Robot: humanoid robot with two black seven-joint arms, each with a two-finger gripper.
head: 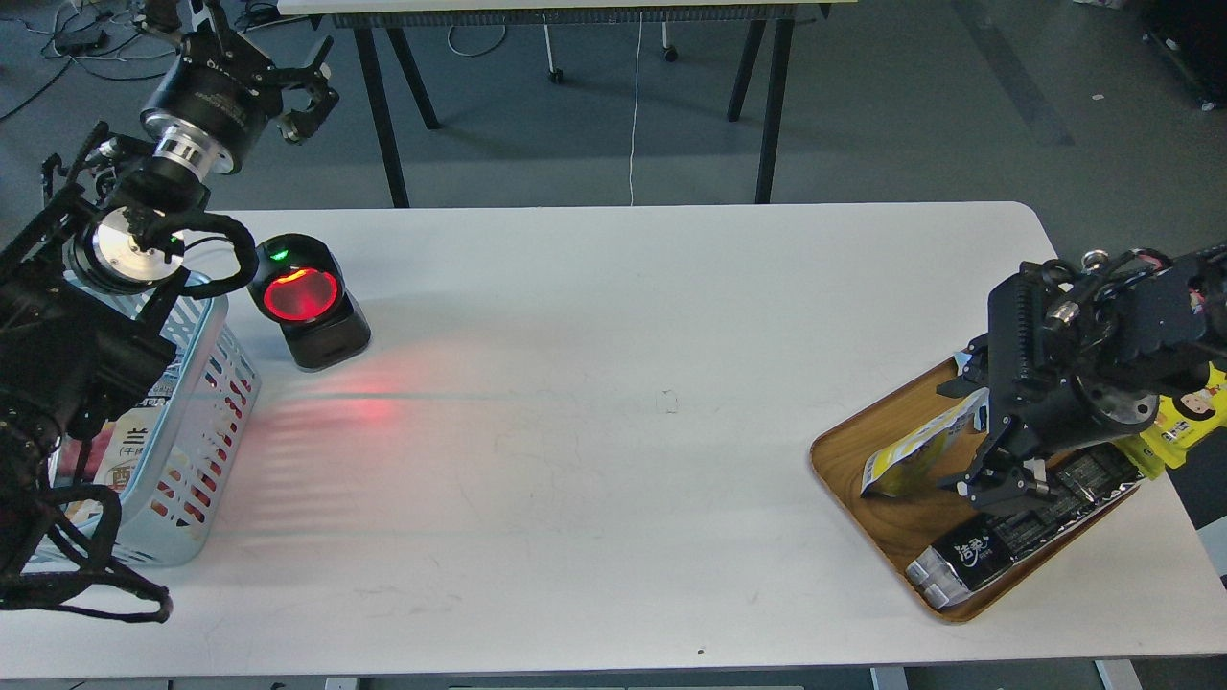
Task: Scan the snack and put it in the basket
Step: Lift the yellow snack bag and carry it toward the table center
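My right gripper (1002,479) hangs low over the wooden tray (844,443) at the table's (613,383) right end, pointing down. Its fingers are bunched dark against the packs beneath, and I cannot tell whether they are apart or together. The snack (911,455) lies tilted in the tray just left of them, silvery back up, yellow bottom toward the left; whether a fingertip touches it I cannot tell. A long black pack (997,546) lies under and in front of the gripper, and a yellow packet (1184,422) sticks out past the tray's right side. My left gripper (309,88) is raised beyond the table's far left corner, fingers spread, holding nothing. Below that arm stands the basket (206,383), with the red-lit scanner (307,299) just right of it.
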